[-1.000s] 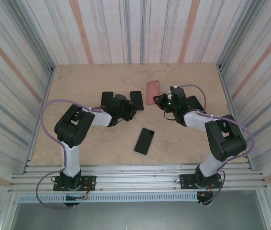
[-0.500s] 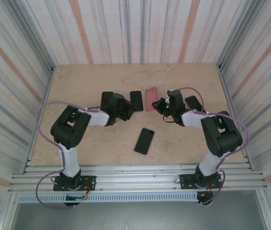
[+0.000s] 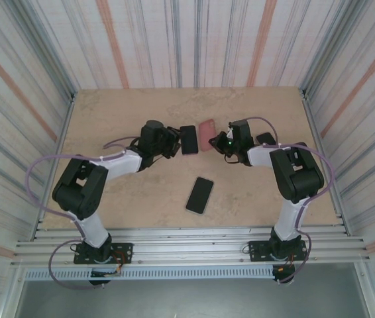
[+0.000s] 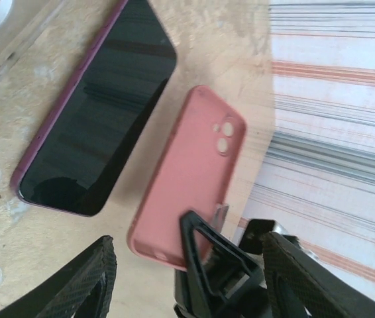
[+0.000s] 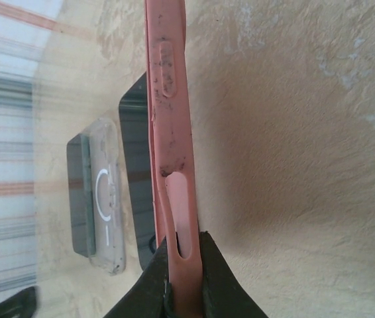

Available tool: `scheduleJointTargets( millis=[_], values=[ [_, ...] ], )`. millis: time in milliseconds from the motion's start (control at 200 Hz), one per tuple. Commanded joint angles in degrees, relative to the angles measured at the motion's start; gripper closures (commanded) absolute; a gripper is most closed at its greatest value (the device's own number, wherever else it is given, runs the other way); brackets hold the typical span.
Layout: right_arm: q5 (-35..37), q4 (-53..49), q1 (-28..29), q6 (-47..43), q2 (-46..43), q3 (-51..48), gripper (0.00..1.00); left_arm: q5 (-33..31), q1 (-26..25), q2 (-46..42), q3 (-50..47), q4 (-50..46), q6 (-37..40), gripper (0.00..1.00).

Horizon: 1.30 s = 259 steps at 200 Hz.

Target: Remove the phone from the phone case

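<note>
Black phone lies flat on the table, nearest the bases and well apart from the rest. Further out, left gripper has its fingers spread with nothing between them, just beside a maroon-edged phone lying screen-up. Right gripper is clamped on 1 long side of the pink case, which has its back facing up. Can't tell if anything's inside. Empty clear case and a separate phone sit beyond.
</note>
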Motion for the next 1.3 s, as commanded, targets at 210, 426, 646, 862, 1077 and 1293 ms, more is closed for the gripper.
scheduleJointTargets(
  millis=[210, 426, 646, 862, 1077, 1293],
  values=[
    [-3.81, -2.00, -0.76, -3.10, 5.65, 4.61, 0.87, 2.94, 2.97, -8.64, -2.72, -6.79, 7.82, 0.36],
    [-4.68, -5.19, -0.66, -5.38, 6.52, 6.95, 0.81, 3.32, 3.59, -9.95, -3.01, -7.23, 8.56, 0.35],
    [-3.74, -11.87, -0.85, -9.99, 5.02, 8.18, 0.64, 5.11, 3.59, -9.86, 0.81, -10.00, 13.09, 0.33],
    [0.75, -23.40, -0.91, -18.05, 1.07, 10.98, 0.50, 5.48, 4.02, -10.73, 1.95, -11.47, 15.66, 0.23],
    [7.27, -35.74, -1.30, -26.86, -4.66, 14.57, 0.38, 8.66, 4.03, -10.30, 5.93, -15.37, 20.08, 0.11],
    [9.82, -42.56, -1.22, -27.34, -11.03, 12.87, 0.34, 9.37, 4.21, -10.21, 7.63, -19.65, 25.92, 0.01]
  ],
)
